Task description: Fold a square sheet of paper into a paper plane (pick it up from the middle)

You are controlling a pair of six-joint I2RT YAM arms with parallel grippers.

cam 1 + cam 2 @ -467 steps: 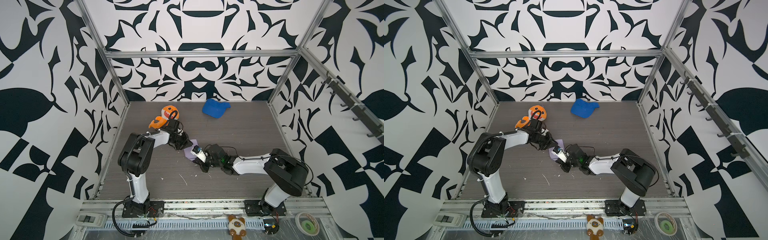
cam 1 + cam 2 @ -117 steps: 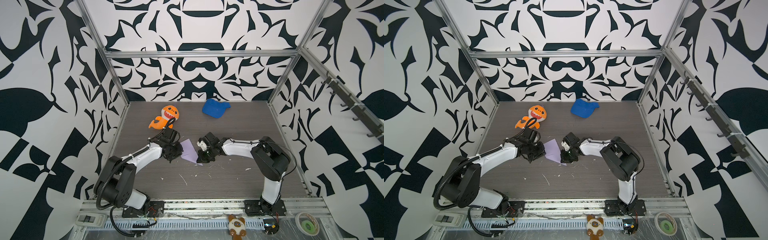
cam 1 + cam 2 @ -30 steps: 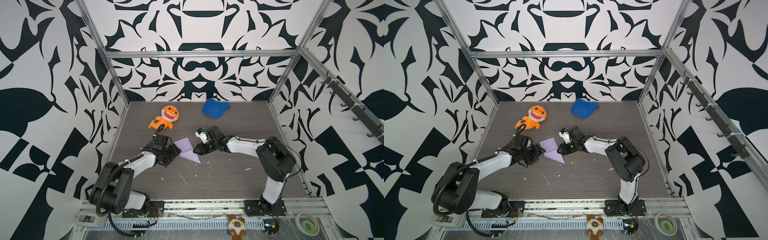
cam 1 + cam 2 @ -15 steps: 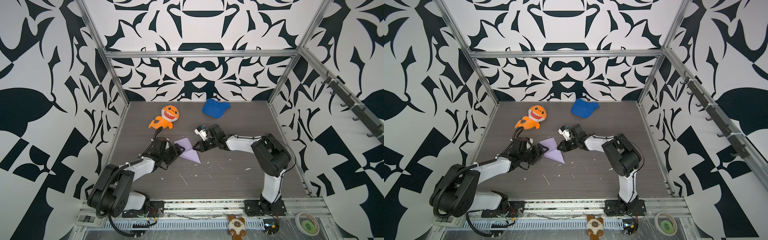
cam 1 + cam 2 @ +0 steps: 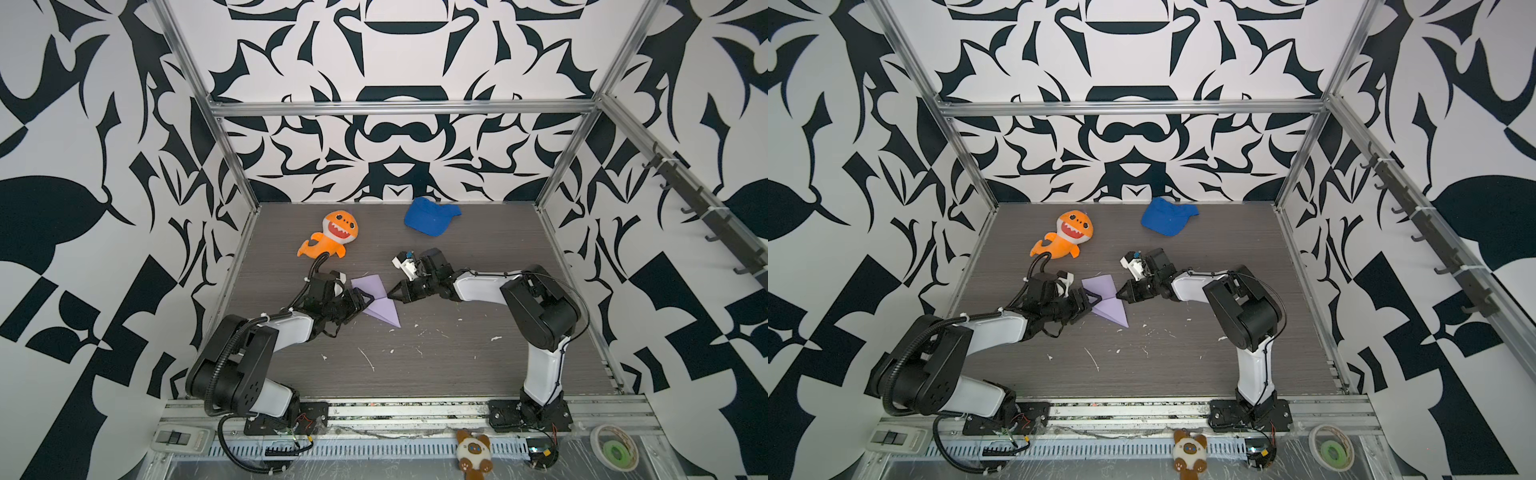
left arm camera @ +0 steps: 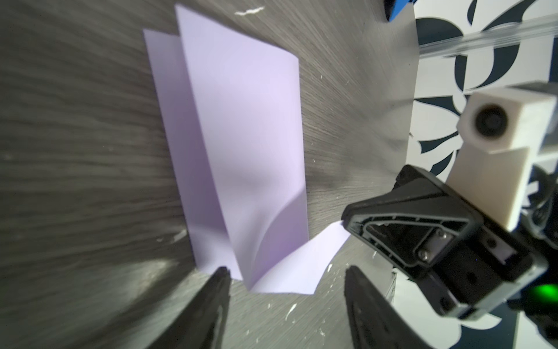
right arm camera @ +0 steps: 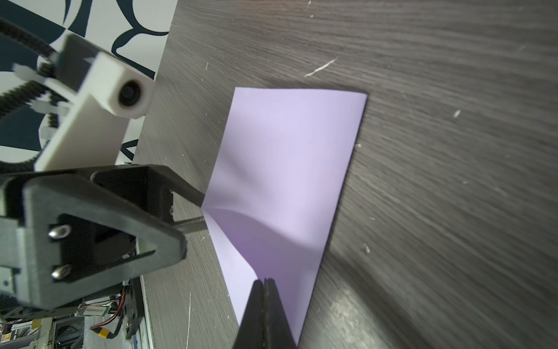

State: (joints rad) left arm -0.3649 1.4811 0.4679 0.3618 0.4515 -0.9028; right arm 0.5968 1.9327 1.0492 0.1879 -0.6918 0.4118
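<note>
Thin matte pale-lavender square sheet of paper point(image 5: 380, 305), partly folded: layered flaps, one crease raised, a wide end + narrow tip. Lies mid dark wood-grain table point(image 5: 436, 365), btwn both grippers. Long axis runs diagonal in both top views: blunt end twd back-left, pointed tip twd front-right. Right gripper point(image 7: 265, 282) clenched, pinching a lifted flap corner. Left gripper point(image 6: 285, 270) fingers spread apart, straddling sheet's edge, not clamped.

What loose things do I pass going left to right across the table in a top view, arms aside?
orange plush shark → folded lavender paper → blue cap
</note>
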